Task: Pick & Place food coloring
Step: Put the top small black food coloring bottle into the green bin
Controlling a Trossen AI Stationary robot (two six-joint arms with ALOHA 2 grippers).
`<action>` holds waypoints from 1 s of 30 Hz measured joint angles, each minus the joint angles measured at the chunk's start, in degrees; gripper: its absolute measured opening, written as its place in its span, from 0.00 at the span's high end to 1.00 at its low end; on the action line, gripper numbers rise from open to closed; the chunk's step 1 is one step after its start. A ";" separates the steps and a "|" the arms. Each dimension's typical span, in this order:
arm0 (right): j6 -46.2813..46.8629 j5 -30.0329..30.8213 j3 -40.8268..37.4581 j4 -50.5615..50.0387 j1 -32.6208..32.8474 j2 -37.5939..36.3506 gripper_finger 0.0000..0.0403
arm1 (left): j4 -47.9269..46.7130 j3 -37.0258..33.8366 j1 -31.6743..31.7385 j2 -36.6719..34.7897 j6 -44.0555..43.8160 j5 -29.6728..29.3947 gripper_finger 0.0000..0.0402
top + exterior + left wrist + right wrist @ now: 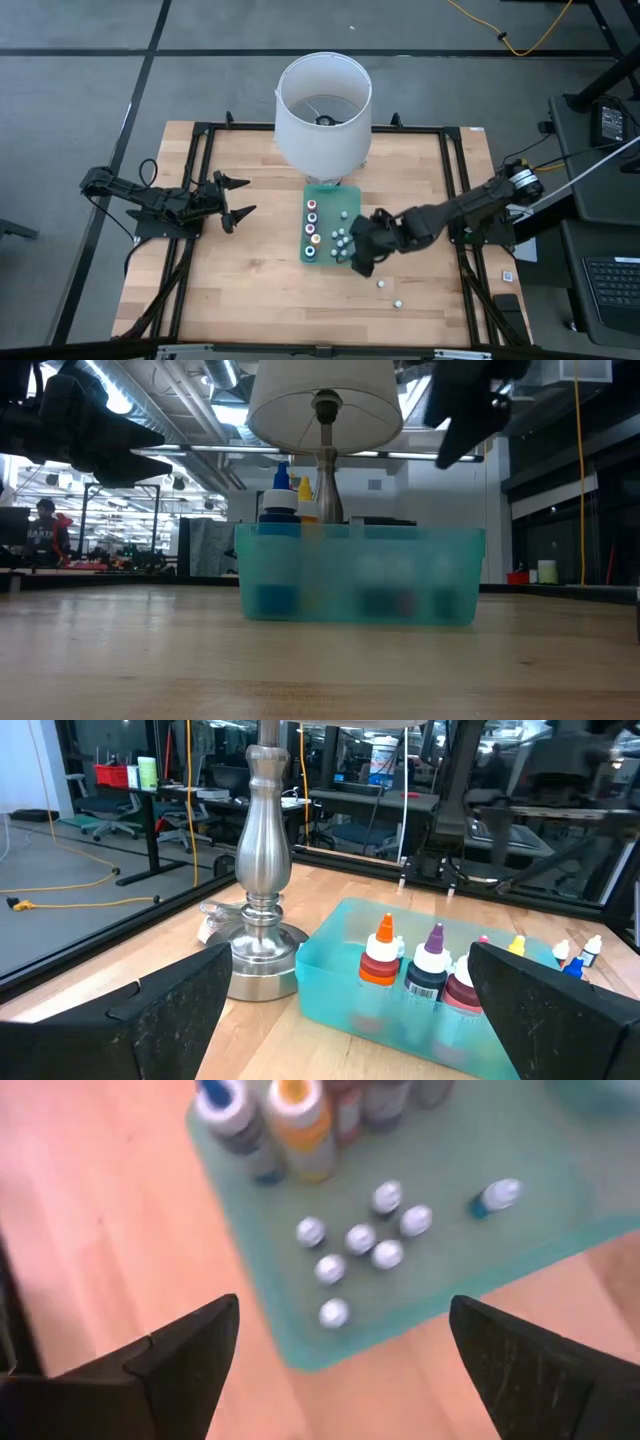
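A teal tray (326, 195) lies at the table's middle, in front of a lamp (322, 110) with a white shade. Along the tray's left side stands a row of taller bottles (312, 228) with coloured caps. Several tiny white-topped food coloring bottles (360, 1240) stand clustered on the tray's floor, and one (495, 1197) stands apart. Two more tiny bottles (381, 284) (398, 302) rest on the wood to the tray's near right. My right gripper (342, 1308) hangs open above the tray's near right corner (358, 252), tipped down, holding nothing. My left gripper (240, 197) waits open at the left.
The lamp's metal base (258, 955) stands just beyond the tray's far end. A black frame (455, 200) runs around the wooden table top. Bare wood lies to the tray's left and near side.
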 joint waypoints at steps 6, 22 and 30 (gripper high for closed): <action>2.11 0.00 -0.05 -1.63 6.57 0.00 0.10 | 0.00 0.01 -0.01 0.00 0.00 0.00 0.00; 13.62 4.42 -0.14 -7.11 21.37 6.87 0.10 | -0.02 0.00 -0.01 -0.01 0.01 0.00 0.00; 10.75 3.86 -0.14 -6.04 20.50 14.03 0.10 | -0.01 0.00 0.00 -0.01 0.01 0.00 0.00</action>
